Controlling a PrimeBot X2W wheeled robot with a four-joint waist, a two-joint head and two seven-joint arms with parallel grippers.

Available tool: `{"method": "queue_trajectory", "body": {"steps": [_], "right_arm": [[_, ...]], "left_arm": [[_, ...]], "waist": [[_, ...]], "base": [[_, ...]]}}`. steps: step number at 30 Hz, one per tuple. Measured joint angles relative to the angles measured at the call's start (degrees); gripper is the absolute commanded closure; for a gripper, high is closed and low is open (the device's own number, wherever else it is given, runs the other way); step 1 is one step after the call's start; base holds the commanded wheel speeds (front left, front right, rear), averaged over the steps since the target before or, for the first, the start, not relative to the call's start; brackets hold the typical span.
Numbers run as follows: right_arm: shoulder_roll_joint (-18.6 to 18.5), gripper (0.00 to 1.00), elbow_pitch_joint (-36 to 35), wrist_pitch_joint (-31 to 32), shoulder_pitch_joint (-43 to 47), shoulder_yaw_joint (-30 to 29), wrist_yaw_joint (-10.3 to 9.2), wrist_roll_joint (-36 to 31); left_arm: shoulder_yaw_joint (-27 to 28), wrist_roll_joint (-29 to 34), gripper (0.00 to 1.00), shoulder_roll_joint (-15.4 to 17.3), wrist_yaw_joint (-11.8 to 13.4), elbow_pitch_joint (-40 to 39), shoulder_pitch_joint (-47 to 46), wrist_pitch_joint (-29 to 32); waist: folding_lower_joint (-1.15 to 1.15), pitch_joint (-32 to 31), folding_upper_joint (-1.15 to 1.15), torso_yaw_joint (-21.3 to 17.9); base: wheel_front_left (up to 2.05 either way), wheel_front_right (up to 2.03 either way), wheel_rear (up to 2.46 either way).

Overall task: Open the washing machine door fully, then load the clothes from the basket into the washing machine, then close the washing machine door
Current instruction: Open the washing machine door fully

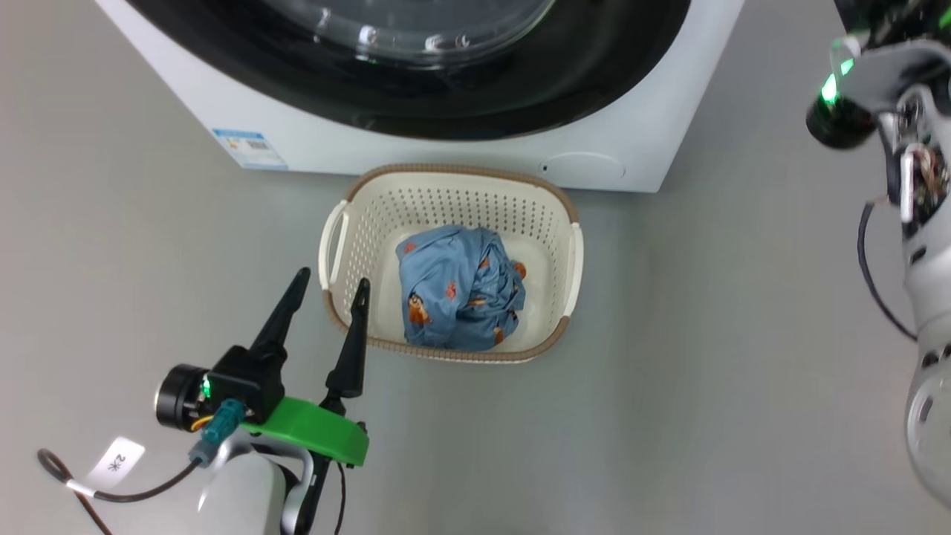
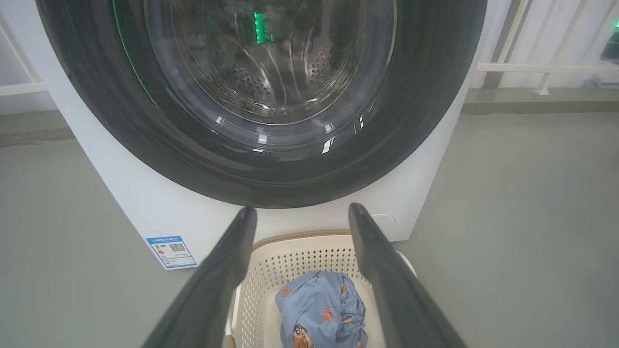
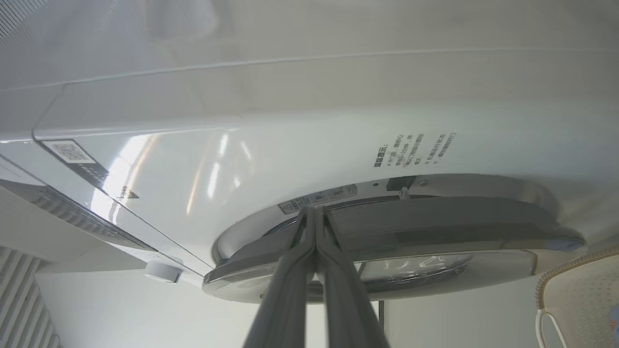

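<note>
You had the left claw (image 1: 332,277) spread wide and empty, hanging over the floor just beside the near-left corner of the basket (image 1: 461,172). The right claw (image 3: 315,210) had its two fingers pressed flat together, tips at the edge of the washing machine door (image 3: 435,217). I could not tell whether they touched it.

From the right wrist, the door seemed to stand slightly off the white front of the washing machine (image 1: 416,152), so it was not yet swung wide. I judged that door stiff and fairly heavy on its hinge. Its glossy black rim was likely slippery, and the glass bowl was no place to push. The best purchase looked to be behind the rim's free edge, hooking and drawing outward rather than pinching.

The clothes (image 1: 457,297) lay as one crumpled bundle in the middle of the basket, which sat on the floor just in front of the machine. They would be soft, light and limp. A pinch on a raised fold at the top should lift them, though loose ends might trail and catch the rim. The basket itself looked light enough to slide if nudged.
</note>
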Motion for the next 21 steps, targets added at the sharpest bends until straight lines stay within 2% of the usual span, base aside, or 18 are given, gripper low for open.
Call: {"method": "queue_trajectory", "body": {"steps": [10,21], "right_arm": [[-0.41,1.00,10.09,-2.58,-10.16,1.71,0.00,-1.93],[-1.70,1.00,13.69,-3.00,-13.85,5.57,0.00,-6.72]], "left_arm": [[-1.56,-0.21,0.00,-0.42,0.02,-0.09,-2.11,0.00],[-4.68,-2.87,0.00,-0.58,0.88,-0.09,-2.41,0.00]], "waist": [[0.00,2.84,0.00,2.90],[0.00,3.79,0.00,5.91]], "base": [[0.00,0.00,0.00],[0.00,0.00,0.00]]}}
